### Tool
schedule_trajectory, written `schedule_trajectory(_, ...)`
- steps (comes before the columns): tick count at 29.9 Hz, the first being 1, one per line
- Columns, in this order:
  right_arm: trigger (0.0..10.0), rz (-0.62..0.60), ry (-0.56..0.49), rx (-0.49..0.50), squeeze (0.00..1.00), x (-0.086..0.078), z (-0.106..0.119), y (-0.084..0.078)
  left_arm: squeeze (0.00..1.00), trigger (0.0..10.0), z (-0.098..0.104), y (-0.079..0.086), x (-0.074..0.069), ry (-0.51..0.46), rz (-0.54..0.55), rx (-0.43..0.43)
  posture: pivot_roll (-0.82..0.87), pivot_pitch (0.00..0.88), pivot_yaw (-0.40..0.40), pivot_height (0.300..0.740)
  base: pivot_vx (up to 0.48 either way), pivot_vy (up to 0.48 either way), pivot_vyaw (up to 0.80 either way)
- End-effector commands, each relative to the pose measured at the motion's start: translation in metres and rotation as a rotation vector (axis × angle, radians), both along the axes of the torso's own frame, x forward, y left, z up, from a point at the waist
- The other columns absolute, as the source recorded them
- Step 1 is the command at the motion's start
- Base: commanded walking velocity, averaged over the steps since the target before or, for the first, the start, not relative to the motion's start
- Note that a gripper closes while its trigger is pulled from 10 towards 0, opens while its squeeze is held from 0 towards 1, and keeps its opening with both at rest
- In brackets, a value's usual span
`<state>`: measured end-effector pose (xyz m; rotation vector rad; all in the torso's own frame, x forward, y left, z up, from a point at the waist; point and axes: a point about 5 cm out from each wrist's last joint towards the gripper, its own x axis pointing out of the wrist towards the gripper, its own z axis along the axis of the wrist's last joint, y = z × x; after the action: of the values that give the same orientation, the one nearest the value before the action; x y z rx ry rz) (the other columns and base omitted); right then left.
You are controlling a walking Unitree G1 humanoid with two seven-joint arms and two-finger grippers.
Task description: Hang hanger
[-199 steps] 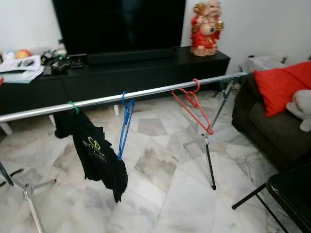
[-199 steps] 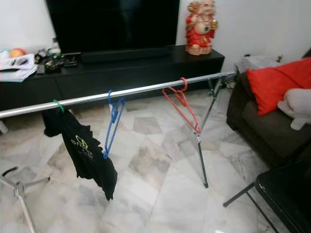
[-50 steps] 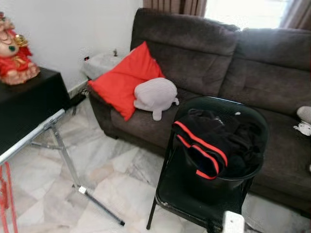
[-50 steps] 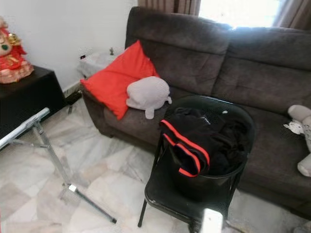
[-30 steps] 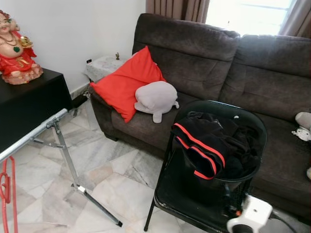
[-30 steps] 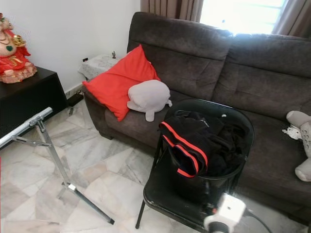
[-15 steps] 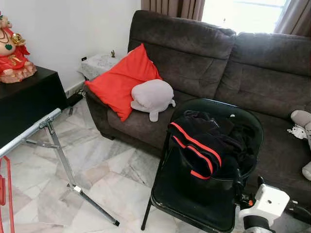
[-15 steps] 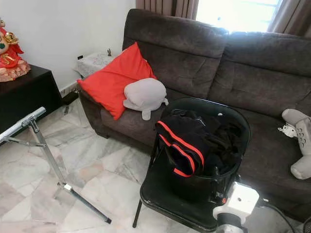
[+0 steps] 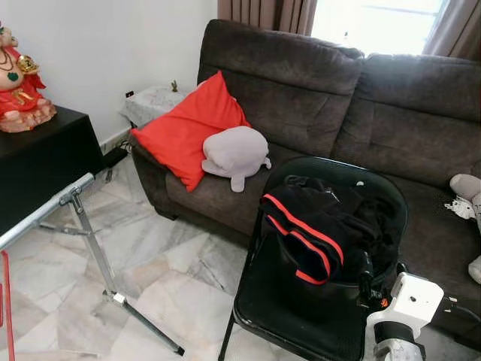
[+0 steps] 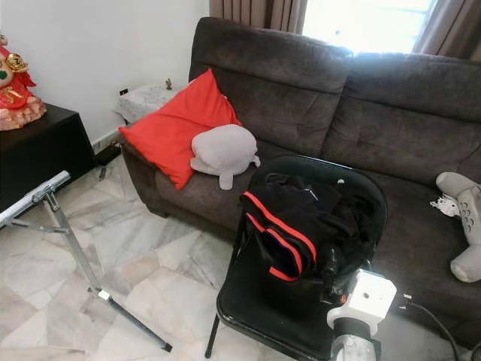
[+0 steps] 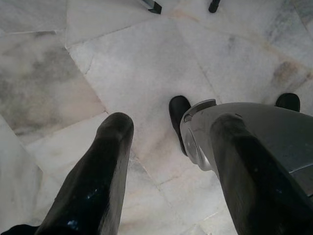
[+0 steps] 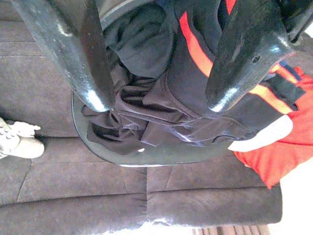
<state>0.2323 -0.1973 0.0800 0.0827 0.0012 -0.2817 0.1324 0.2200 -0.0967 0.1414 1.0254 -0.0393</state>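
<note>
A black garment with red stripes [image 9: 316,229] is heaped in a round black basket [image 9: 393,197] on a black folding chair [image 9: 267,304]. My right gripper [image 9: 378,274] stands open beside the basket's near right rim, on its white wrist. In the right wrist view its fingers [image 12: 83,63] frame the striped garment [image 12: 161,83]. The end of the silver rack rail [image 9: 46,213] crosses the left, with a sliver of a red hanger [image 9: 4,301] at the picture's edge. My left gripper [image 11: 172,125] hangs open over the marble floor.
A dark brown sofa [image 9: 391,98] runs behind the chair, with a red cushion [image 9: 188,128] and a grey plush [image 9: 234,153]. A black cabinet [image 9: 41,162] with a red figurine [image 9: 19,79] stands at left. The rack's leg [image 9: 113,297] rests on marble floor.
The view has turned from the rack with its hangers to the sofa and chair. Over the last second my right gripper has risen beside the basket.
</note>
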Motion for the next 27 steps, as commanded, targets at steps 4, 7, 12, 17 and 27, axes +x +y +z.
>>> schedule_trajectory(4,10.0,-0.004,-0.029,-0.008,0.0,0.005,0.01,0.001,0.0,10.0,-0.001,0.0,-0.001,0.006,0.01,0.003,0.02,0.0,-0.023,0.74,0.288,0.0,0.0)
schedule_trajectory(7,10.0,-0.005,-0.028,-0.009,0.0,0.005,0.01,0.0,0.0,10.0,-0.001,0.0,-0.002,0.007,0.009,0.002,0.02,0.0,-0.022,0.74,0.296,0.0,0.0)
schedule_trajectory(12,10.0,-0.015,-0.026,-0.017,0.0,0.003,0.01,0.0,0.0,10.0,-0.001,0.0,-0.002,0.006,0.005,0.0,0.01,0.0,-0.022,0.74,0.118,0.0,0.0)
schedule_trajectory(17,10.0,-0.027,-0.008,-0.026,0.0,-0.005,0.009,-0.001,0.0,10.0,-0.001,-0.001,-0.001,0.005,0.004,-0.001,0.01,0.0,-0.024,0.74,0.0,0.0,0.0)
schedule_trajectory(27,10.0,-0.079,0.043,-0.23,0.0,-0.04,0.031,-0.014,0.0,10.0,0.0,0.0,0.0,0.012,-0.005,0.0,-0.01,0.014,-0.019,0.74,0.0,0.0,0.0)
